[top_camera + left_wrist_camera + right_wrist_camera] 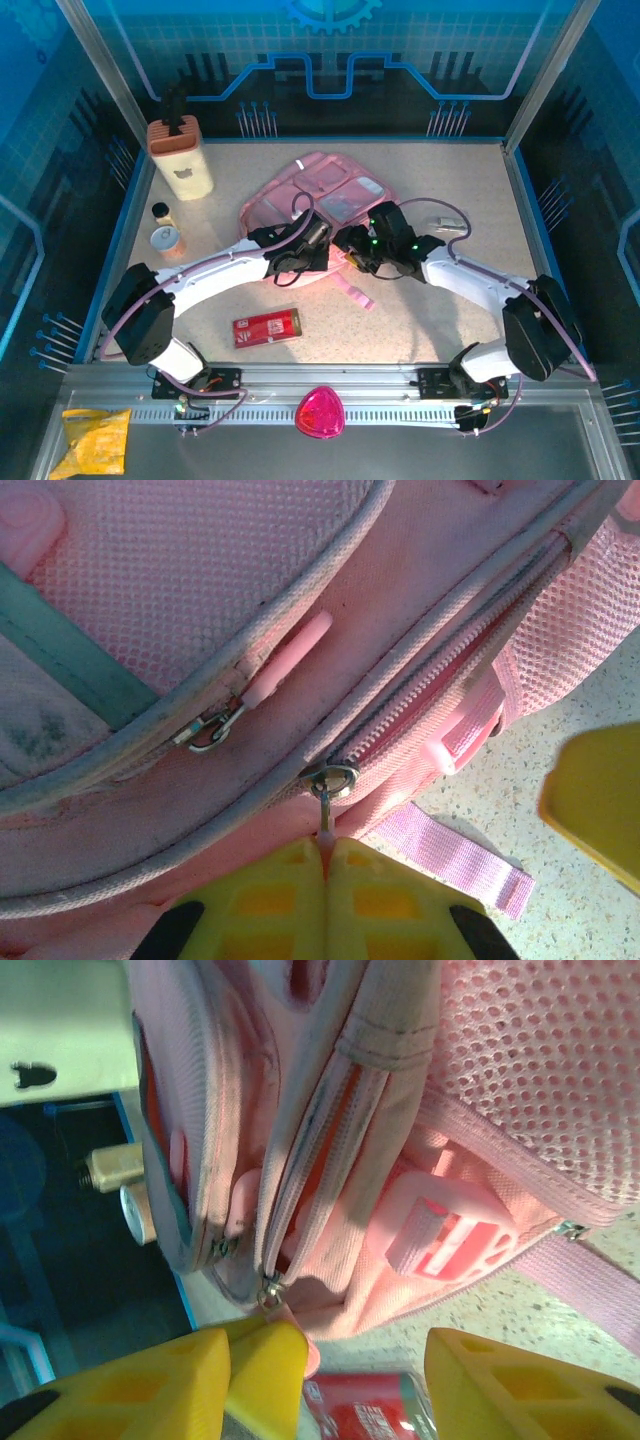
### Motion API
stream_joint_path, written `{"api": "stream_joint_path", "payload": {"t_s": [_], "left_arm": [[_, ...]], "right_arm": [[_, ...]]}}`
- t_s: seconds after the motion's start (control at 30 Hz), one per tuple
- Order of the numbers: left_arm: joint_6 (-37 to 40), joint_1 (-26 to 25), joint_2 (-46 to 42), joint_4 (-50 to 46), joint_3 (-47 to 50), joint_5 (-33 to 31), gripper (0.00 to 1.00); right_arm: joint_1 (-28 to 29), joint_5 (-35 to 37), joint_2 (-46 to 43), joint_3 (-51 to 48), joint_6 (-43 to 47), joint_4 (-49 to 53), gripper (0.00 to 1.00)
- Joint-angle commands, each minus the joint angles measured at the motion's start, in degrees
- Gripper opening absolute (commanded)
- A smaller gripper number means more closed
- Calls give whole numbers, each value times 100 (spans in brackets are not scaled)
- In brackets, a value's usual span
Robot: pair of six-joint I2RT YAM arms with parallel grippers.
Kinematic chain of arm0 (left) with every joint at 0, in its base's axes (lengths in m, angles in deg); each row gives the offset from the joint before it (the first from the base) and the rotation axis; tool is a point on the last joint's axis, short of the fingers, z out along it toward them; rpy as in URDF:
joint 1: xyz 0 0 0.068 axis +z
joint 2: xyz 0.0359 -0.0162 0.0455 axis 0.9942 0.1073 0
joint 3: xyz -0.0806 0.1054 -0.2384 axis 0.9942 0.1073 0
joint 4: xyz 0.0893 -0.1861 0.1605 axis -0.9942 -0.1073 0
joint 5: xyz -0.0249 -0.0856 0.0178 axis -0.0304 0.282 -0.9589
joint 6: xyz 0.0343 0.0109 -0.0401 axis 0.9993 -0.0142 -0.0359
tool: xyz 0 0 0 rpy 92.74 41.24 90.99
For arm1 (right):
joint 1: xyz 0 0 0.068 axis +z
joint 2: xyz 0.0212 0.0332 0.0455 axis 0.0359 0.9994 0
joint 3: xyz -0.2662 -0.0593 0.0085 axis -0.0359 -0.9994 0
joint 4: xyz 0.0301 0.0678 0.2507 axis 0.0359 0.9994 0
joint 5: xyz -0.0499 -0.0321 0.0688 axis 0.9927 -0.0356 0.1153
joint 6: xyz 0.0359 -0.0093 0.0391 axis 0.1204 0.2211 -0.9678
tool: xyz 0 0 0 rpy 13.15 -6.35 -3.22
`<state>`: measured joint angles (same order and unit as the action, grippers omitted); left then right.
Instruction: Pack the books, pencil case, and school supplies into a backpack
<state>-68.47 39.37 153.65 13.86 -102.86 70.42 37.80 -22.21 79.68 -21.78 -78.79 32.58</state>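
Nearest the arm bases, a crumpled yellow item point(95, 438) lies on the metal rail at the left; it is too unclear to say whether it is a book. Just beyond, on the speckled table point(440, 320), the red pencil case point(267, 327) lies flat in the open, apart from the bag and not yet packed.

Past it, both arms meet at the near edge of the pink backpack point(325, 195). The left gripper point(326, 855) has its 2 yellow fingers pressed together, pinching the metal zip pull point(325, 815) that hangs from the slider. The zip teeth running away from the slider look parted. The right gripper point(330, 1352) hovers beside the same corner with its jaws apart and nothing between them. A pink strap point(355, 292) trails from the bag onto the table.

To the right of the bag, a small pale oblong supply point(447, 222) rests on the table, also unpacked. At the far left stand 2 small jars point(163, 228) and a beige box point(182, 160).

I judge the task barely begun: the bag must be unzipped further first, then everything loaded. Whether anything is already inside is hidden.
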Motion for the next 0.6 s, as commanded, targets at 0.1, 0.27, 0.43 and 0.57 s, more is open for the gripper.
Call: {"api": "stream_joint_path", "payload": {"t_s": [0.1,0.27,0.43,0.57], "left_arm": [[59,-3,-69,-193,-125,212,0],[231,-5,2,-281,-205,276,0],[614,4,45,-648,-159,77,0],[929,148,-200,-683,121,107,0]], "right_arm": [[143,858,652,378,-615,-484,53],[37,816,1243,626,-311,-611,45],[-113,834,1118,503,248,-557,20],[-403,505,998,486,826,-390,7]]}}
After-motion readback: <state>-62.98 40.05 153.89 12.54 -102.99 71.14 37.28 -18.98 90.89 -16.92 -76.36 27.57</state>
